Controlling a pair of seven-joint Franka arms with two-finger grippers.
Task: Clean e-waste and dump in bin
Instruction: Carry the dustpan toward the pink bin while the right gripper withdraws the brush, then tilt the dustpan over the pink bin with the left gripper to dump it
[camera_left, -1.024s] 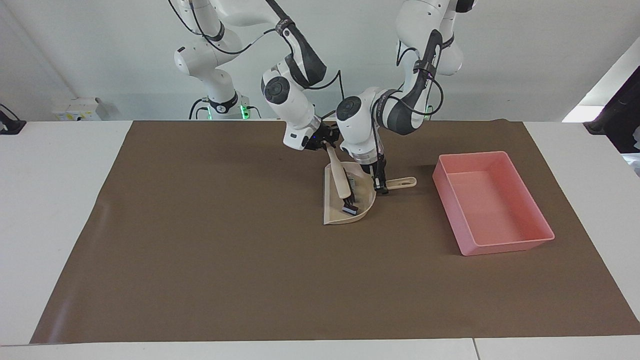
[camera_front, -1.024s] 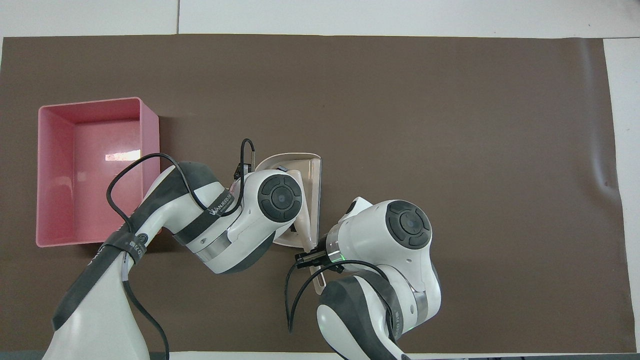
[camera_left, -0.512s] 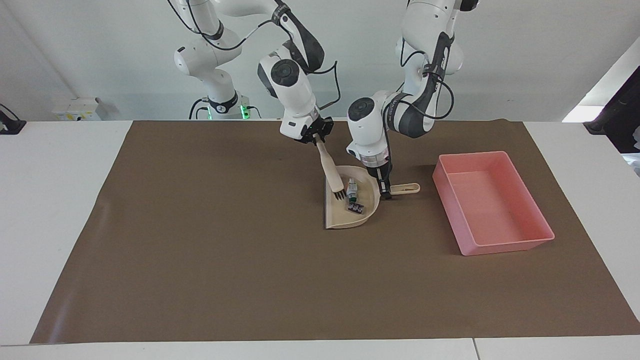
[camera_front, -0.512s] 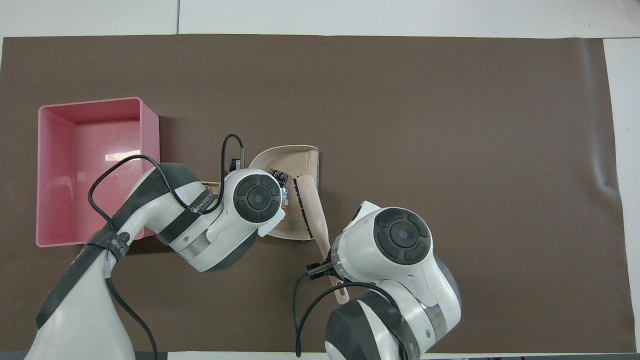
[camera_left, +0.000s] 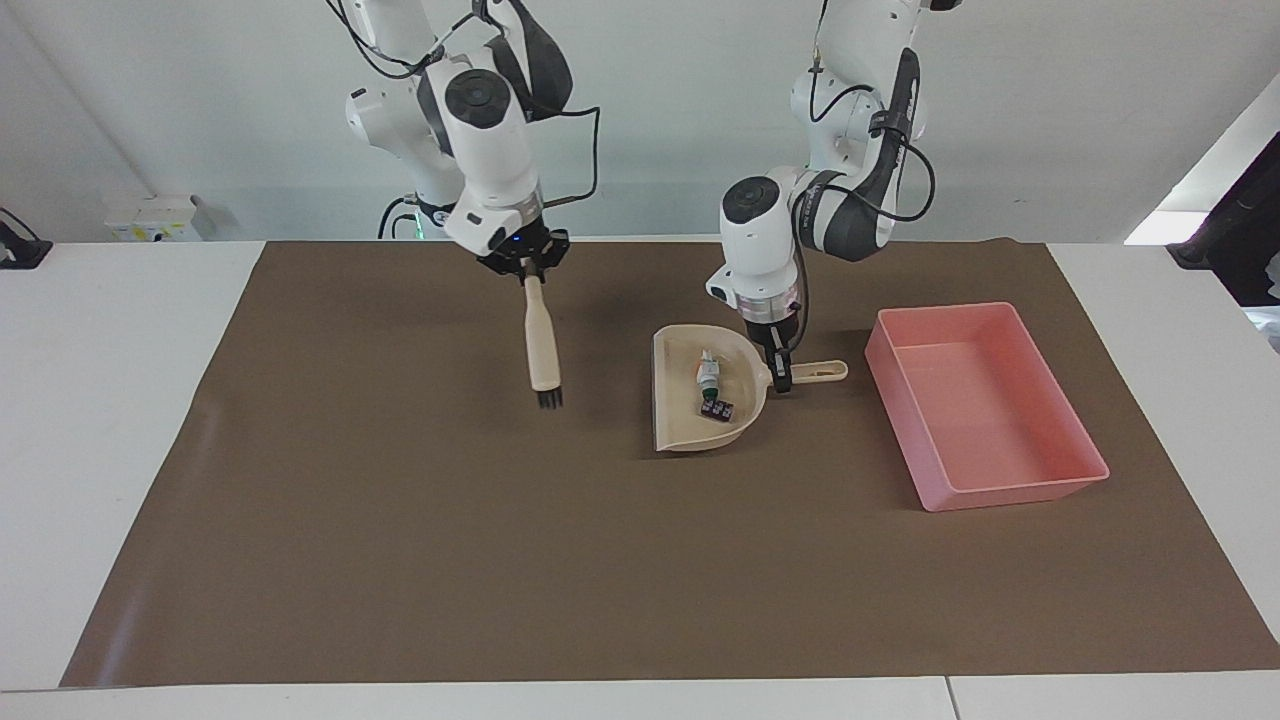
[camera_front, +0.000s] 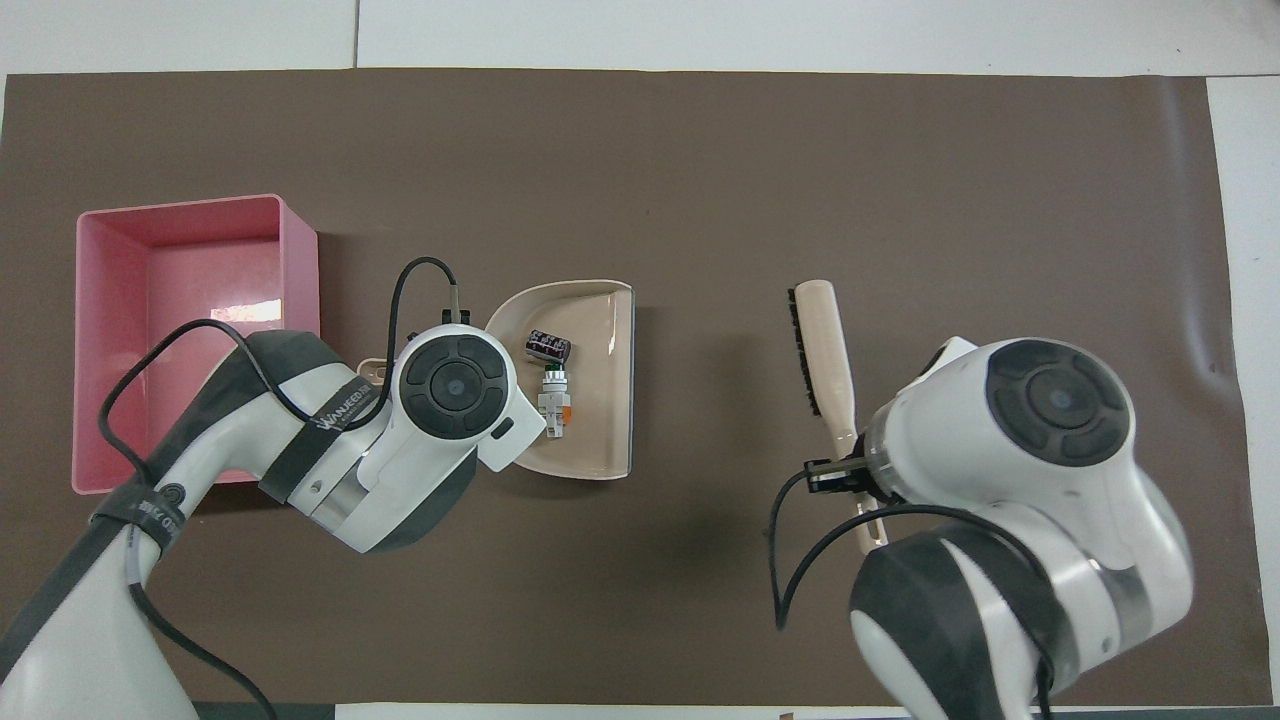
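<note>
Brush (camera_left: 542, 350) is held roughly level in the right gripper (camera_left: 524, 268), fingers clamped on its beige handle. It is up in the air over bare brown mat (camera_left: 400, 520), toward the right arm's end of the table, well apart from the dustpan (camera_left: 680, 425). In the overhead view the brush (camera_front: 822, 355) shows its dark bristle strip along one edge.

Left gripper (camera_left: 780, 378) is down at the dustpan, fingers pinched on the handle (camera_left: 820, 372) right where it joins the pan. Dustpan sits level at about mid-table; whether it rests on the mat or is just off it, I can't tell. Its handle points toward the bin (camera_left: 1000, 490).

E-waste: both pieces are inside the dustpan. White piece (camera_left: 707, 373) with green and orange marks lies nearer the robots; dark block (camera_left: 715, 410) lies just beside it, farther from the robots. The overhead view confirms the white piece (camera_front: 556, 400) and the dark block (camera_front: 547, 347) close together, near the pan's curved wall on the handle side.

Bin is the pink rectangular tray (camera_front: 300, 260) toward the left arm's end of the table, near the dustpan handle but not touching it. Nothing visible inside it.
</note>
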